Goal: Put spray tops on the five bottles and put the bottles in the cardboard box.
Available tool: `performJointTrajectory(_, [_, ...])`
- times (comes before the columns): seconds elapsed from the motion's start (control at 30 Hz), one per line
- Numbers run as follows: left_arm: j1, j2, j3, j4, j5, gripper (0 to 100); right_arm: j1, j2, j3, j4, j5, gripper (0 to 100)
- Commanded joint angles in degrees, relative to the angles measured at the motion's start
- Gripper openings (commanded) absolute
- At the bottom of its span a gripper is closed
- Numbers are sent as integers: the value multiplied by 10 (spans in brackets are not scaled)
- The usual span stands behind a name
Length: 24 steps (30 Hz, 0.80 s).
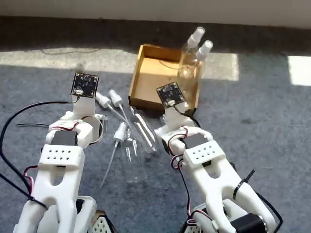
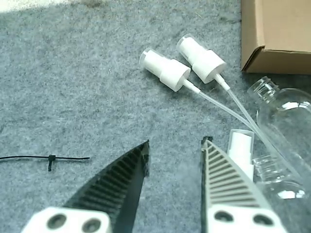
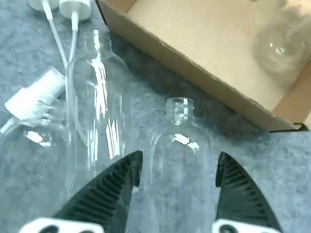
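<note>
Grey carpet [image 1: 272, 121] is covering the table, with a band of sunlight lying across its far side. Fingers of the right gripper [image 3: 179, 162] are spreading wide around the shoulders of an uncapped clear bottle [image 3: 180, 141]. It is lying on its side with its open neck pointing toward the cardboard box [image 3: 194, 43]. Whether the pads are touching the plastic is not clear.

The left gripper [image 2: 175, 145] is also holding its fingers apart, with nothing between them, low over bare carpet. One spray top [image 2: 241, 145] is lying just right of its grey finger. Two more spray tops [image 2: 165, 70] are lying side by side a little farther off, their thin tubes trailing toward the bottles.

Two other open bottles [image 1: 133, 155] are lying between the arms. The box is sitting at the far centre, and two capped bottles [image 1: 192, 58] are standing at its far right corner.

Both arms are stretching forward from the near edge. The left arm [image 1: 63, 155] and the right arm [image 1: 204, 155] are pitching their wrists down toward the carpet.

Two of the five bottles look finished, so three are waiting. The step in hand seems to be taking hold of an open bottle. The next move is calling for the right fingers to close on the bottle's body, leaving the neck free. The plastic looks slick and round, so a centred grip will matter. The left arm would then be taking a top by its cap and threading the long tube into the neck.
</note>
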<state>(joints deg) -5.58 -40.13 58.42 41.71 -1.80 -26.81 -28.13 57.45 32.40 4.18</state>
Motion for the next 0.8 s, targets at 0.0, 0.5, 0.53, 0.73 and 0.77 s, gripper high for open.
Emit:
performJointTrajectory(0.0, [5, 2, 1, -11, 1, 168, 10, -2, 7, -2, 6, 214])
performJointTrajectory(0.5, [-4, -1, 4, -12, 1, 168, 78, -9, 51, 5, 11, 7])
performJointTrajectory(0.53, [-15, -1, 3, -12, 1, 168, 89, -9, 51, 15, 11, 7])
performJointTrajectory(0.73, [-88, 4, -68, -8, 2, 171, 104, -9, 45, 160, 98, 7])
performJointTrajectory(0.77, [-88, 4, -77, 11, -2, 171, 103, -9, 45, 174, 102, 7])
